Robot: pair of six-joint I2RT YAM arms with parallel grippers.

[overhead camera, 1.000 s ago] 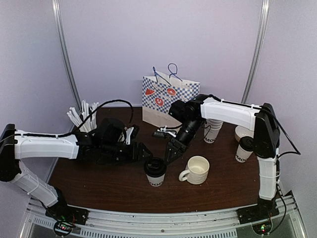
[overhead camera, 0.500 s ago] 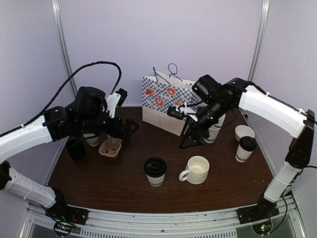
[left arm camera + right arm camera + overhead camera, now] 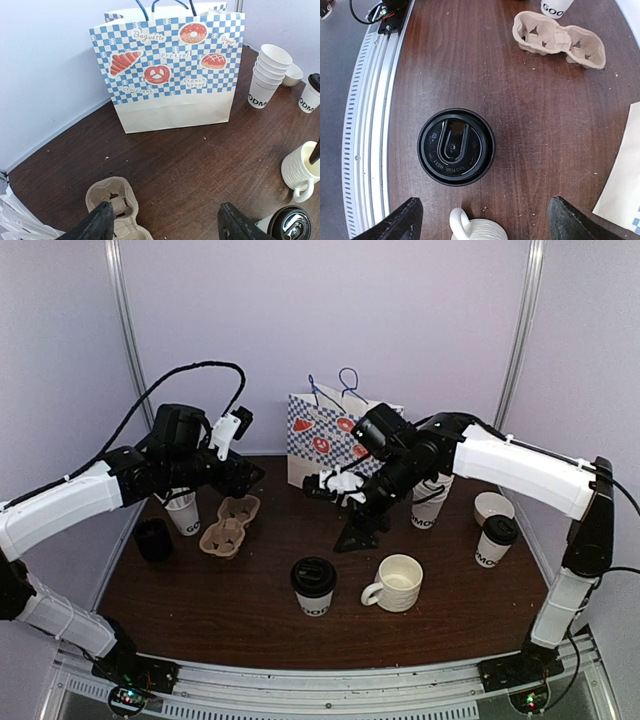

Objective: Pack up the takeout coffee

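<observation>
left claw (image 3: 243, 476) pulled back from the middle, now open and empty above the carrier (image 3: 228, 526). front cup (image 3: 313, 586) hasn't moved, lid on, standing on the surface (image 3: 200, 605). right claw (image 3: 356, 536) slid left, open, empty, hovering just behind it. mug (image 3: 397, 583) crowds that cup's right side. bag (image 3: 330, 445) and stack (image 3: 428, 502) at the back. second cup (image 3: 494, 540) far right, untouched.
</observation>
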